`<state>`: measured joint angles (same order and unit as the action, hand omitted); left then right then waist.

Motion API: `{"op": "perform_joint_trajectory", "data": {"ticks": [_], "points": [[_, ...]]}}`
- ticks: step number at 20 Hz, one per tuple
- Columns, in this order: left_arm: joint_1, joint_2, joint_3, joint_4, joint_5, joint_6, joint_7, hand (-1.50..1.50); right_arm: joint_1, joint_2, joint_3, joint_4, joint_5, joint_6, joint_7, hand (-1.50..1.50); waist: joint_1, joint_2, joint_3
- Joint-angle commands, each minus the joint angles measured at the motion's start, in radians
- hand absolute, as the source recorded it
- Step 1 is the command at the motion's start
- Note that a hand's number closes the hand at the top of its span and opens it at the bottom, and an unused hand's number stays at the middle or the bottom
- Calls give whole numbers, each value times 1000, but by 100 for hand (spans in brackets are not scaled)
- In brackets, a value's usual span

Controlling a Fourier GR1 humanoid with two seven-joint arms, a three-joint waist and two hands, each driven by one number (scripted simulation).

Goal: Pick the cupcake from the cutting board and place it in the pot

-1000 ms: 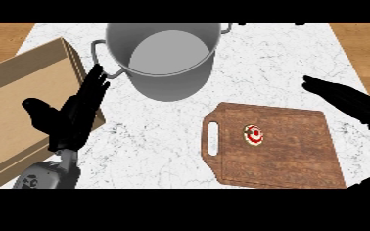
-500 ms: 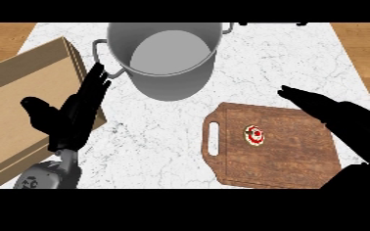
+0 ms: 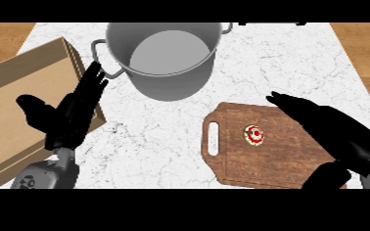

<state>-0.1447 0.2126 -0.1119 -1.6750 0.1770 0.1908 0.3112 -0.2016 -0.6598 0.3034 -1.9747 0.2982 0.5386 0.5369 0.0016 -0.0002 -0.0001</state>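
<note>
The small cupcake [image 3: 254,134], with white and red topping, sits near the middle of the brown wooden cutting board [image 3: 239,166] at lower right. My right hand [image 3: 329,127] hovers over the board's right part, fingers straight and pointing up-left, its fingertips just right of and above the cupcake, not touching it. The big grey metal pot [image 3: 168,57] stands at the top centre, nothing visible inside. My left hand [image 3: 69,112] rests open at the left, fingers up toward the pot's handle.
A tan wooden box or tray [image 3: 29,83] lies along the left edge under my left hand. White marble counter [image 3: 159,137] shows between the pot and the board. Wooden floor strips show at the top corners.
My right hand has moved left from the right edge across the cutting board toward the cupcake. The left hand, cupcake and pot have not moved.
</note>
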Motion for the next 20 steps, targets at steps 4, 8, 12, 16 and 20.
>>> {"op": "perform_joint_trajectory", "data": {"ticks": [4, 8, 12, 16, 20], "points": [[25, -24, 21, -10, -19, -41, -4, 0, 61, 93, -73, -45, 60, 40, -26, -150, -3, -1, 0], [5, -41, 47, 30, -32, -47, -21, 0, 19, 220, 17, -51, 144, 51, 70, -150, -2, 0, 0], [-13, -25, 55, -66, -32, -54, 86, 0, 31, 277, 33, -12, 213, 43, 91, -150, -1, -1, 0], [-59, -76, 35, 14, -84, -17, 54, 0, 16, 297, 64, 64, 313, 25, 80, -150, -3, 0, 0], [30, -81, 29, -51, -91, -37, 43, 0, -26, 353, 55, 197, 366, 17, 44, -150, 2, 0, 0]]}}
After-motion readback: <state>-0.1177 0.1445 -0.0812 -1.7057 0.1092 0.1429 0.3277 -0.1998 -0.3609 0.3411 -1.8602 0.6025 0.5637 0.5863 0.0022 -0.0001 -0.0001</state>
